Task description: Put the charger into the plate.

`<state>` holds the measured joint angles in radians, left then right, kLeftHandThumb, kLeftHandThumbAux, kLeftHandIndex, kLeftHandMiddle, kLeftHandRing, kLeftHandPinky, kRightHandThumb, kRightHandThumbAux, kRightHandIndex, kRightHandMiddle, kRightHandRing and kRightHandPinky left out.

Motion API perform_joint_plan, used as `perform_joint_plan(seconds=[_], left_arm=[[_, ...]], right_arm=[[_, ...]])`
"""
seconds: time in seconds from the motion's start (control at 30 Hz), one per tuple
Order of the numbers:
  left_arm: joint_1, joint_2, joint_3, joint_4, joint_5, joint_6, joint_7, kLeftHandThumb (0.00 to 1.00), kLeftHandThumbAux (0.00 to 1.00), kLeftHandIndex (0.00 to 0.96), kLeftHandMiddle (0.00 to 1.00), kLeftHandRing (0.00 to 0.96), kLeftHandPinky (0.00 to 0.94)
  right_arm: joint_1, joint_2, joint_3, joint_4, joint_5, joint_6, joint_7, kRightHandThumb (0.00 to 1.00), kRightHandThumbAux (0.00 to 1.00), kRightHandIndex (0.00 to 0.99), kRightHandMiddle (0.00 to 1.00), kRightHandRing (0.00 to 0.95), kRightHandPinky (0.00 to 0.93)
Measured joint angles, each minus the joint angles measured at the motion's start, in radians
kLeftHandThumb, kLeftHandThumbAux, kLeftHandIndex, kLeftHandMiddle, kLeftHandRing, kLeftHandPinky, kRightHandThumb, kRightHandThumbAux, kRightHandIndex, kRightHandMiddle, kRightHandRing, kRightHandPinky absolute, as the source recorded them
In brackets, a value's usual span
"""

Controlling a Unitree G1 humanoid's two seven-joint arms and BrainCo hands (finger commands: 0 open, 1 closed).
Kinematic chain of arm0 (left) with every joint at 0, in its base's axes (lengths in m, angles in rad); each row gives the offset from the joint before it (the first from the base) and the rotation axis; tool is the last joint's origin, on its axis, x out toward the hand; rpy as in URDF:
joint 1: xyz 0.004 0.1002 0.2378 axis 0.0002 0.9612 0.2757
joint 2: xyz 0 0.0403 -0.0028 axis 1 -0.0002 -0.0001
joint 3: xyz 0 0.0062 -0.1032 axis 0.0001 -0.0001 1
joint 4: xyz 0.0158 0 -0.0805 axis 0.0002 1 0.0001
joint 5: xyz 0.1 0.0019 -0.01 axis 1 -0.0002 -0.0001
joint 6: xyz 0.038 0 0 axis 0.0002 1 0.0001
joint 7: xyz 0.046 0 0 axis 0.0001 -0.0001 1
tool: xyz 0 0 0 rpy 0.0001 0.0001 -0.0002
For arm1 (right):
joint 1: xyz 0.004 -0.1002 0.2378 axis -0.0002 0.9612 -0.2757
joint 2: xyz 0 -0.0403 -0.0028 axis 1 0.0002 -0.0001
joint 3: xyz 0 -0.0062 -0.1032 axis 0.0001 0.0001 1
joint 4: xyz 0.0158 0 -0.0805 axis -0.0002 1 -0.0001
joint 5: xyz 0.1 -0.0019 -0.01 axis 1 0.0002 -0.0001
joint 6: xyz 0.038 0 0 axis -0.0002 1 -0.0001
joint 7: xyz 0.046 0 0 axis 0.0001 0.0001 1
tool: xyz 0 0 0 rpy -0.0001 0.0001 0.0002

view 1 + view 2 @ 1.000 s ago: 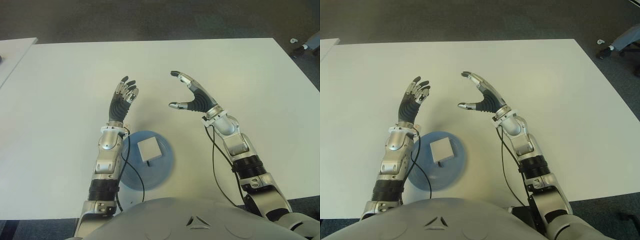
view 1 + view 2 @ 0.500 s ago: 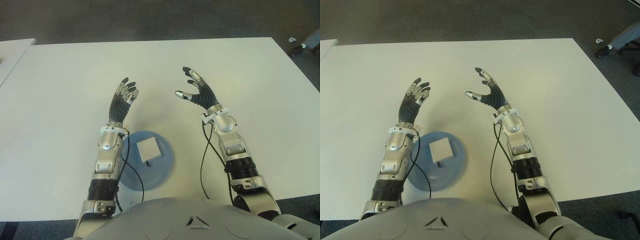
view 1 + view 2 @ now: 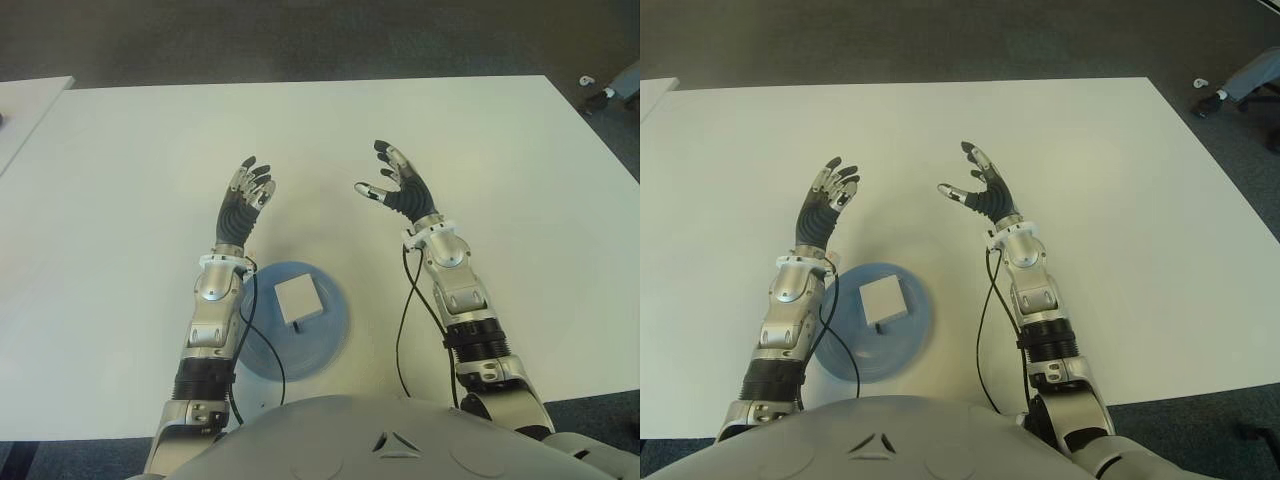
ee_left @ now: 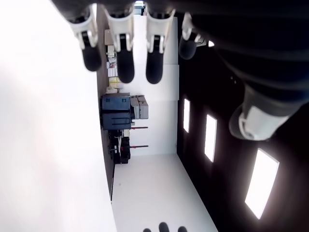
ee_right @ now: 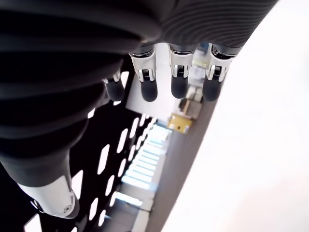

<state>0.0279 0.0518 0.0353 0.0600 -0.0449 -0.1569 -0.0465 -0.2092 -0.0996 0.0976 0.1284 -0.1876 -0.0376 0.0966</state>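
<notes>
A white square charger [image 3: 298,297] lies inside the blue plate [image 3: 325,347] near the table's front edge, close to my body. My left hand [image 3: 246,195] is raised above the table just beyond the plate, fingers spread and holding nothing. My right hand [image 3: 395,184] hovers to the right of the plate at about the same distance, fingers spread and empty too. In both wrist views the fingers [image 4: 126,67] [image 5: 148,89] stand apart with nothing between them.
The white table [image 3: 120,180] stretches wide around the plate. A second white table's corner [image 3: 25,100] shows at the far left. A person's shoe and leg [image 3: 1230,85] show on the dark floor at the far right.
My right hand has swung rightward and drawn back, its forearm now more upright, fingers still spread. The left hand, the plate and the charger have stayed put.
</notes>
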Motion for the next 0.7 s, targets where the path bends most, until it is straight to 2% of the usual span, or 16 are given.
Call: perform_joint_plan(seconds=[0.33,0.7], left_arm=[[-0.004,0.009,0.003,0.021,-0.001,-0.01,0.0,0.0,0.525,0.014,0.174,0.164,0.143],[-0.007,0.013,0.009,0.03,-0.005,-0.023,0.0,0.0,0.519,0.013,0.175,0.165,0.144]], right_arm=[[-0.008,0.006,-0.025,0.042,0.037,0.133,0.007,0.181,0.72,0.001,0.001,0.0,0.001],[-0.053,0.005,-0.04,0.152,0.059,0.143,0.012,0.131,0.687,0.0,0.0,0.0,0.0]])
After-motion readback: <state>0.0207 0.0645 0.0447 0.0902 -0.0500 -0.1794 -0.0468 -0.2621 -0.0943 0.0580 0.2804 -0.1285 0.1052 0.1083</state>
